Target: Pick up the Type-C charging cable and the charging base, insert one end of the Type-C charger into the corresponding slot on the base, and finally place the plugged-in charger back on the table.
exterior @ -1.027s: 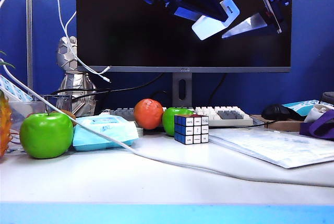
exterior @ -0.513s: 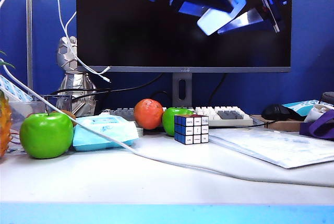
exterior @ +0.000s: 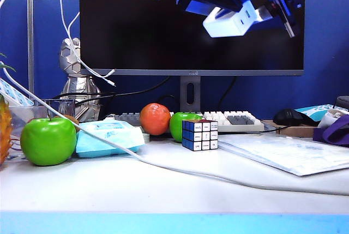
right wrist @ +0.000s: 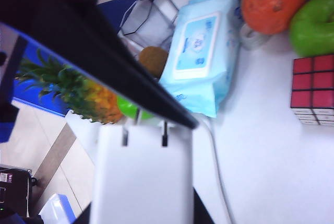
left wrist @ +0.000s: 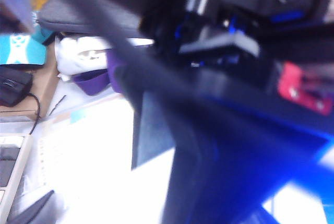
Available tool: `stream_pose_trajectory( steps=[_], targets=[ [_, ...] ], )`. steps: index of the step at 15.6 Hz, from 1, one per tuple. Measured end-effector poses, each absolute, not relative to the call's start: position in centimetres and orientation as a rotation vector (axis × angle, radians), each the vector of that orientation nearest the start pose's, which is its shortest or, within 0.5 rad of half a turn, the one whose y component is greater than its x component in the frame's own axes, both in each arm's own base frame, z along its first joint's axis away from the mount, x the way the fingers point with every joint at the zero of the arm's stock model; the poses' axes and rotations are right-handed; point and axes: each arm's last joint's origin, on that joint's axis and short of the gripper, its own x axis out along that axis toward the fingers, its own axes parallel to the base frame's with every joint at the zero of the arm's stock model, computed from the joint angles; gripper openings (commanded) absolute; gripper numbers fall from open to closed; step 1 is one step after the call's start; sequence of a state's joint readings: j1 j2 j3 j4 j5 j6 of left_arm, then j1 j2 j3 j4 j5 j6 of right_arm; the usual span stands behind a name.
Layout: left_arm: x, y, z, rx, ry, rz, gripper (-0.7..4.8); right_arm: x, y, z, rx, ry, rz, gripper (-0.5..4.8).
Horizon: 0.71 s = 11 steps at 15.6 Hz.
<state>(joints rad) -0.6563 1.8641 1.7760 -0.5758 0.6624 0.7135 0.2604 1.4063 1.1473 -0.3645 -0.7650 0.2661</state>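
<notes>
The charging base (exterior: 232, 22), a glossy white block, hangs high in front of the monitor. My left gripper (exterior: 221, 13) comes from the upper left and is wide open; its dark finger (right wrist: 130, 85) ends at the face with the two ports. My right gripper (exterior: 253, 16) comes from the upper right and its jaws press both sides of the base (right wrist: 143, 177). The slot is visible. A thin white cord with small plug ends, which fits the Type-C charging cable (exterior: 82, 62), hangs at the left. The left wrist view is blurred and filled by the right arm (left wrist: 235, 130).
On the table (exterior: 163, 201) lie a green apple (exterior: 48, 140), a light-blue wipes pack (exterior: 109, 137), an orange fruit (exterior: 155, 118), a second green apple (exterior: 180, 125), a puzzle cube (exterior: 200, 135), a keyboard (exterior: 234, 120), a plastic sleeve (exterior: 289, 152) and a thick cord (exterior: 180, 171).
The charging base has turned from tilted to nearly level. The right jaws, wide apart before, have closed in on it.
</notes>
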Motion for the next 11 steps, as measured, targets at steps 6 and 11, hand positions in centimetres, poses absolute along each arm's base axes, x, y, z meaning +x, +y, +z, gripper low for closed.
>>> stream_pose_trajectory(
  steps=[6,11],
  targets=[
    [31.2,-25.8,35.2,0.781,0.184,-1.347,4.79,29.2,7.3,30.6,0.428,0.754,0.822,-0.01],
    [31.7,-25.4,35.1,0.906,0.258,-1.126,4.79,29.5,8.5,28.2,0.461,0.932,0.815,-0.01]
  ],
)
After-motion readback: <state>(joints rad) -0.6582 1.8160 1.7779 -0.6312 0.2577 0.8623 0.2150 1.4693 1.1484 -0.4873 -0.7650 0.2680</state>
